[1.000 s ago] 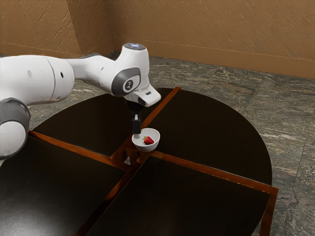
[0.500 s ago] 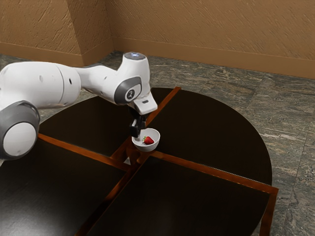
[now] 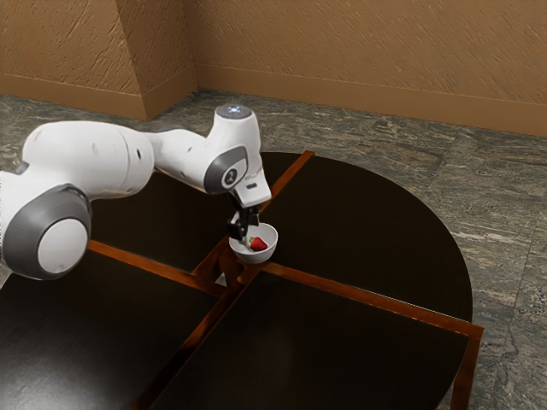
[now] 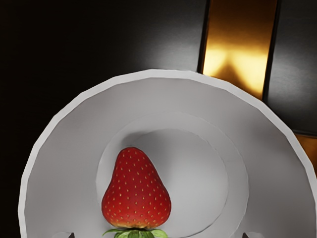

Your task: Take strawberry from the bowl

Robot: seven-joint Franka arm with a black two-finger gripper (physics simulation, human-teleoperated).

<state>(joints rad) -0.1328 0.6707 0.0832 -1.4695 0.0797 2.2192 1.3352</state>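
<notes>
In bowl (image 3: pixel 268 254) near gripper (image 3: pixel 244 236); strawberry (image 4: pixel 136 192)

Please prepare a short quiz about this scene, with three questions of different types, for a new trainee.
1. What lies in the bowl? (a) a lemon; (b) a strawberry; (c) a spoon.
2. True or false: the bowl stands on the floor.
3. Fill in one word, "open" or "shut": the gripper is ____.

Key: 1: b. 2: false, it stands on the table. 3: open.
</notes>
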